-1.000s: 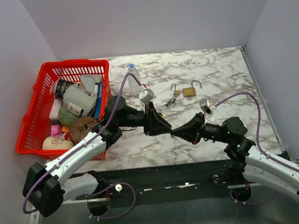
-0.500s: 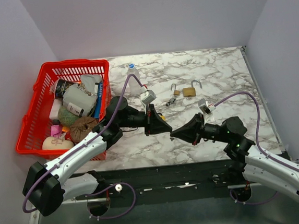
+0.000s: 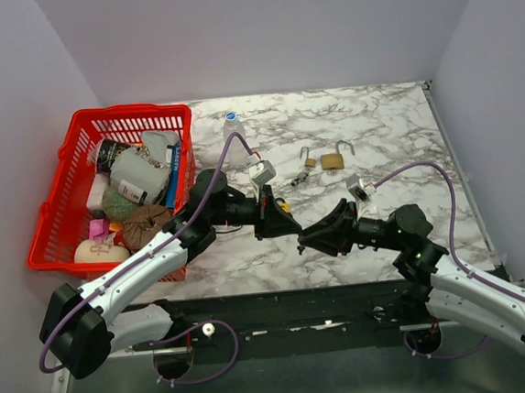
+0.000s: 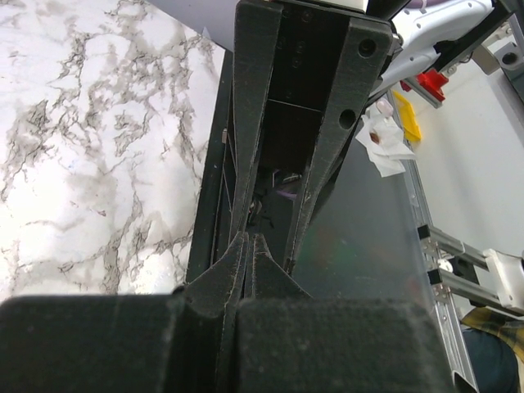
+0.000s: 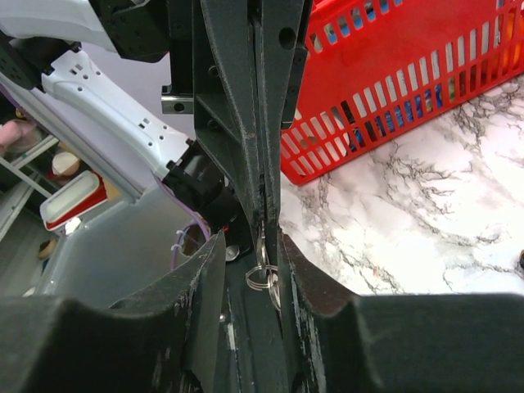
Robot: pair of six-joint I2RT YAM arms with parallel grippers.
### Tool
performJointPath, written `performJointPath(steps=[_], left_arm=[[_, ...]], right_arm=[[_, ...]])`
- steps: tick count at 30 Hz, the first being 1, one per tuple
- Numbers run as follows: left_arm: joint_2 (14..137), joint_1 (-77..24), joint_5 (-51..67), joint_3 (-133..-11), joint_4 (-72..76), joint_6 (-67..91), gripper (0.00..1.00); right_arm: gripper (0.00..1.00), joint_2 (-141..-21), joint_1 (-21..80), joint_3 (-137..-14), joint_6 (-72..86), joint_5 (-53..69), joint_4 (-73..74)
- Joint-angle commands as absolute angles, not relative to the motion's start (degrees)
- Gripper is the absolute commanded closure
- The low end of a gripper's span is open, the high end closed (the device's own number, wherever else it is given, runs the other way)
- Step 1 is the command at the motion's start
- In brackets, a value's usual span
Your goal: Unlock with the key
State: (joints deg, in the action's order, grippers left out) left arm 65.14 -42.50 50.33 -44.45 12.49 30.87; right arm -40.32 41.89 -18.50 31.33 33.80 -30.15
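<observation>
Above the front of the marble table my two grippers meet tip to tip. In the right wrist view a silver key with a ring hangs from the pinched tips of my left gripper. My right gripper stands open around the key, its fingers apart from it. In the left wrist view my left gripper is shut, its tips pressed together. A brass padlock with its shackle up lies further back on the table. A smaller padlock and a dark key bunch lie beside it.
A red basket full of household items stands at the left. A clear bottle with a blue cap stands beside it. White walls close in the table on three sides.
My left gripper closed on the key, then my right gripper opened and let it go. Both arms shifted only slightly.
</observation>
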Motion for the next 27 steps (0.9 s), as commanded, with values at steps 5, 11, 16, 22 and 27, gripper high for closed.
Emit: performJointPath(steps=[5,11,16,22,27], left_arm=[[64.34,-42.63,48.96,-46.14,12.22,29.36,1.00],[64.25,-42.54,48.69,-46.05,12.22,29.27,1.00],[64.07,-42.54,48.60,-46.05,12.13,29.18,1.00],[63.90,-42.36,48.17,-46.06,11.87,29.00,1.00],[63.46,-42.19,47.37,-46.05,11.69,28.83,1.00]], right_arm=[[0.57,-40.78,41.75,-18.28,31.11,35.68,-29.71],[0.57,-41.92,41.75,-18.63,30.85,36.04,-29.45],[0.57,-42.71,41.75,-18.54,30.94,36.12,-29.79],[0.62,-43.42,41.66,-18.63,30.94,36.47,-29.88],[0.65,-44.21,41.75,-18.63,31.03,37.00,-29.97]])
